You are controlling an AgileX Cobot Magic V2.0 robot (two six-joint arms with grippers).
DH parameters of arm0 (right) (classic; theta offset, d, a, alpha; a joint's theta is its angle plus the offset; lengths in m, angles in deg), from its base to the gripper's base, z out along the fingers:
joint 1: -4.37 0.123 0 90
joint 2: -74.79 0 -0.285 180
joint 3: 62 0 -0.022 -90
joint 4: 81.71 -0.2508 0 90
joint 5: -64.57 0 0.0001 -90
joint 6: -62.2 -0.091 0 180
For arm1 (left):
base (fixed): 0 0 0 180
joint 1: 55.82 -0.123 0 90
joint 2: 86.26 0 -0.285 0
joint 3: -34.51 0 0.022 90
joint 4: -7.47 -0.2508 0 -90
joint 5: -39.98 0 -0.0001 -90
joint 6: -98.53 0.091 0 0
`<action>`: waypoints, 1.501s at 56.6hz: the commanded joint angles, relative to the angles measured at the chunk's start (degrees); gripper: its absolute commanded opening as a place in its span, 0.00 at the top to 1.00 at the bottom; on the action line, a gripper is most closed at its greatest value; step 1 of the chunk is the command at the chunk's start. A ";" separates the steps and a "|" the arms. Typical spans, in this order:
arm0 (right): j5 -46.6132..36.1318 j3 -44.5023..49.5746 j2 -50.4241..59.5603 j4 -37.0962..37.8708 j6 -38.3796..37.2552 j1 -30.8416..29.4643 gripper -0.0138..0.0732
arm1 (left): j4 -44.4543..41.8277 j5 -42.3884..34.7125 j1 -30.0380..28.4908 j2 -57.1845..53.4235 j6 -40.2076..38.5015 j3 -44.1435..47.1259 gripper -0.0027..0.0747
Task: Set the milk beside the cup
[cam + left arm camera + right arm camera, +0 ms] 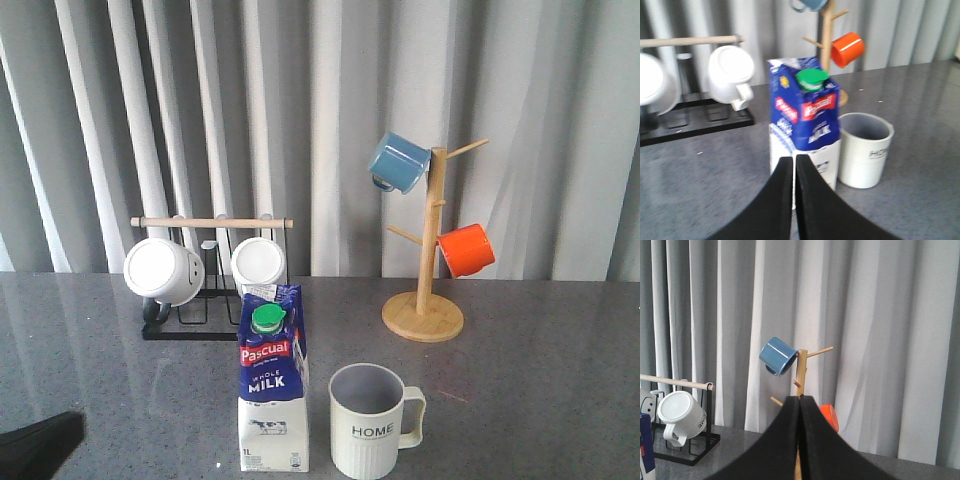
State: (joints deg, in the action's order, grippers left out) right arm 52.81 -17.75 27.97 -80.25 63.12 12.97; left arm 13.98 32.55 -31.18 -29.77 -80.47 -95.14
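Milk: the blue-and-white gable-top milk (273, 385) stands upright on the grey speckled table (540, 400), at 9 o'clock of the cup and just beside it, a thin gap showing between them in the front view.
Cup: the cream ribbed cup (372, 420) marked "HOME" sits mouth up, handle toward 3 o'clock, grey inside.
Left pincer: in its wrist view the left gripper (794, 165) has its black fingers pressed together with only a slit between, holding nothing; it sits raised well to the left of the carton, apparently clear of it.
Right pincer: the right gripper (800, 402) is likewise closed flat and empty, raised and facing the curtain (880, 315), well apart from the work.
Progress: the placing looks done, judging from how carton and mug stand.
Risk: the tall, narrow carton would likely tip toward 12 o'clock or into the mug if the left fingers nudge it on any forward move; its height over a small base makes it the least steady thing here.
Materials: waxed card carton with a green plastic cap (811, 79); glazed, fluted ceramic mug; polished stone-look tabletop.
Backdrop: white mugs (165, 270) on a black wire rack (190, 325) at 11 o'clock; blue mug (398, 162) and orange mug (467, 250) hang on a wooden mug tree (425, 300) at 1 o'clock.
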 commanded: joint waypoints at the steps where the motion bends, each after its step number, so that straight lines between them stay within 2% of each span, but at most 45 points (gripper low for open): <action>1: -3.82 -1.49 0.01 0.25 0.42 -0.26 0.85 | -0.25 -3.80 -5.81 -8.64 -0.23 4.55 0.97; 12: -3.82 -1.49 0.01 0.25 0.42 -0.26 0.85 | -0.38 -5.23 -16.02 -21.67 -0.61 13.76 0.97; 23: -3.82 -1.49 0.01 0.25 0.42 -0.26 0.85 | -7.47 -3.52 -16.73 -31.56 -4.41 19.62 0.97; 37: -3.82 -1.49 0.01 0.25 0.42 -0.26 0.85 | -7.60 -1.34 -19.91 -42.14 -4.14 27.00 0.97; 50: -3.82 -1.49 0.01 0.25 0.42 -0.26 0.85 | -7.77 10.49 -22.75 -50.22 -2.22 27.11 0.97; 85: -3.78 -1.49 0.01 0.25 0.42 -0.26 0.85 | -7.06 10.36 -22.75 -50.06 -1.83 27.04 0.97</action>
State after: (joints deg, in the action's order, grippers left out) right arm 52.86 -17.75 27.97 -80.25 63.12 12.97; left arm 6.42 47.04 -53.81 -79.14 -82.08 -66.90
